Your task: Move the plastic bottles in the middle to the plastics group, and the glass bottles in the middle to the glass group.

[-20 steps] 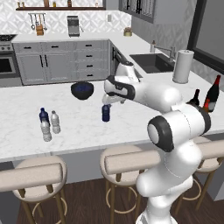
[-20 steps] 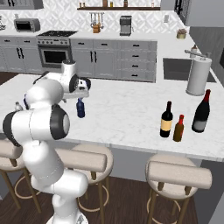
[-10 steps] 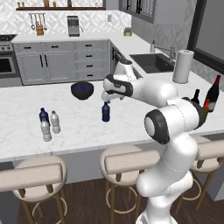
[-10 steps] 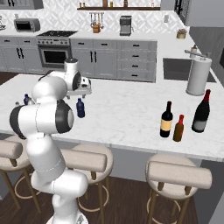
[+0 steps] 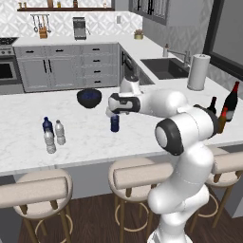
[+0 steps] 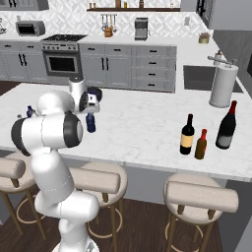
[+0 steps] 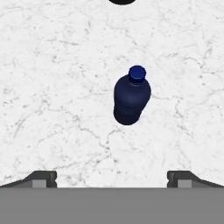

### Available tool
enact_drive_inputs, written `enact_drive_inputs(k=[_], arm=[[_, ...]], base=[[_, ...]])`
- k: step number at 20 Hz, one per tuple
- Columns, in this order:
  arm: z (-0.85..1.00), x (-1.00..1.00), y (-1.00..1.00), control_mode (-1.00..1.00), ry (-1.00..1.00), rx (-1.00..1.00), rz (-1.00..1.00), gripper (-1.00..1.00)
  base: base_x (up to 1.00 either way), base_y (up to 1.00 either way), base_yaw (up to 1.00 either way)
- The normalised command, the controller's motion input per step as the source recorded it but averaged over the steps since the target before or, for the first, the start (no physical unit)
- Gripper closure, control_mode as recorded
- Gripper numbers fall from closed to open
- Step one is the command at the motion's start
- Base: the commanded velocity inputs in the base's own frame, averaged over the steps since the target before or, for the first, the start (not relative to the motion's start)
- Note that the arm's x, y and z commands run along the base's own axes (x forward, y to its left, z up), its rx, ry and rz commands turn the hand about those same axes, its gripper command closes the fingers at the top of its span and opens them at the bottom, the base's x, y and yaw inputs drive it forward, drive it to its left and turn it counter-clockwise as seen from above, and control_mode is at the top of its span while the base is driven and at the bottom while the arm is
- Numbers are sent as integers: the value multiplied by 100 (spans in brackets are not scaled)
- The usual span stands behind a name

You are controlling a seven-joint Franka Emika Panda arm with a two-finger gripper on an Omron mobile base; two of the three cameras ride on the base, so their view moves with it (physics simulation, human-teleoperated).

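You're hovering the gripper (image 7: 112, 179) wide open, holding nothing, over one dark blue bottle (image 7: 131, 96) standing upright mid-counter (image 5: 85, 137). Three small bottles (image 5: 53, 134) are sitting grouped far left. Three glass bottles (image 6: 206, 133) are standing far right. One dark bowl (image 5: 89, 98) is sitting behind.

Dark bowl (image 5: 89, 97) on marble counter (image 5: 85, 137), paper towel roll (image 5: 198, 71) beside sink (image 5: 163, 68), three bar stools (image 5: 34, 190)

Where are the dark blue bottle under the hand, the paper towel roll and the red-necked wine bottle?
dark blue bottle (image 7: 131, 98), hand view, its body.
paper towel roll (image 5: 198, 72), left base view, its side.
red-necked wine bottle (image 6: 226, 130), right base view, its body.
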Motion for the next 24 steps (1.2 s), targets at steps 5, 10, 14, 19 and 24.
enact_drive_inputs(k=[5,10,14,19,24], arm=[[-7,19,20,-100,-1,0,-10,-100],[0,2,-1,-100,-4,0,-21,-100],[0,22,-13,-100,0,0,-10,-100],[-9,45,-4,-100,0,0,0,-100],[-23,27,0,-100,0,0,0,-100]], base=[[0,0,0],[0,0,0],[0,0,0],[0,0,0],[0,0,0]])
